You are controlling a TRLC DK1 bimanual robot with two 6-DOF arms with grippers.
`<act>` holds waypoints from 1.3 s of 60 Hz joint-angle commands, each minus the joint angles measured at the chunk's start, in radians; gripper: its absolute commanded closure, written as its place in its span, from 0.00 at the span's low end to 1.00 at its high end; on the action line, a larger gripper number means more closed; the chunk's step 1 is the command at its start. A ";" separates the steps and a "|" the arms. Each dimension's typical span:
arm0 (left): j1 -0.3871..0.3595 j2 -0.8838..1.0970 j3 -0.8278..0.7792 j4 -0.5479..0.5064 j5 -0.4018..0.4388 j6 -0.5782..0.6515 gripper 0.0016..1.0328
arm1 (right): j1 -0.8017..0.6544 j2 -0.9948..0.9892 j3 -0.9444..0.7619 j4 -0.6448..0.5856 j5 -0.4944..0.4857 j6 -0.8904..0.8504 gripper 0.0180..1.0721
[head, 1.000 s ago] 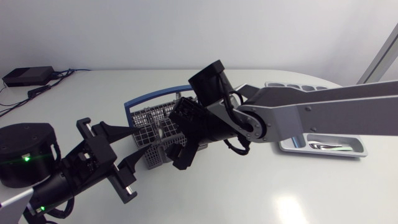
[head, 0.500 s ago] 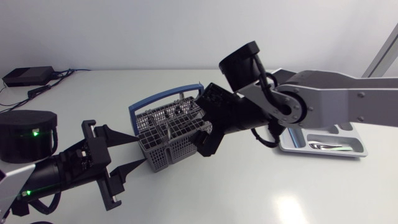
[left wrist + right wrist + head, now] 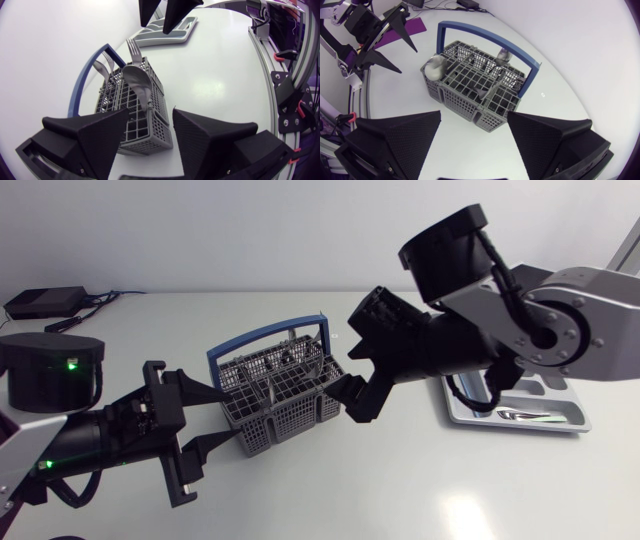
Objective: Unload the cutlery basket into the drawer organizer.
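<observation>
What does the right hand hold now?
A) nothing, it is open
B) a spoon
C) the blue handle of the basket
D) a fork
A: the right hand is open and empty. The cutlery basket lies ahead of it, untouched, and the spoon stands inside the basket.
</observation>
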 commanded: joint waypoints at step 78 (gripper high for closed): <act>-0.221 0.291 0.428 -0.219 -0.143 -0.054 0.28 | 0.099 0.400 0.569 -0.476 0.298 0.446 0.18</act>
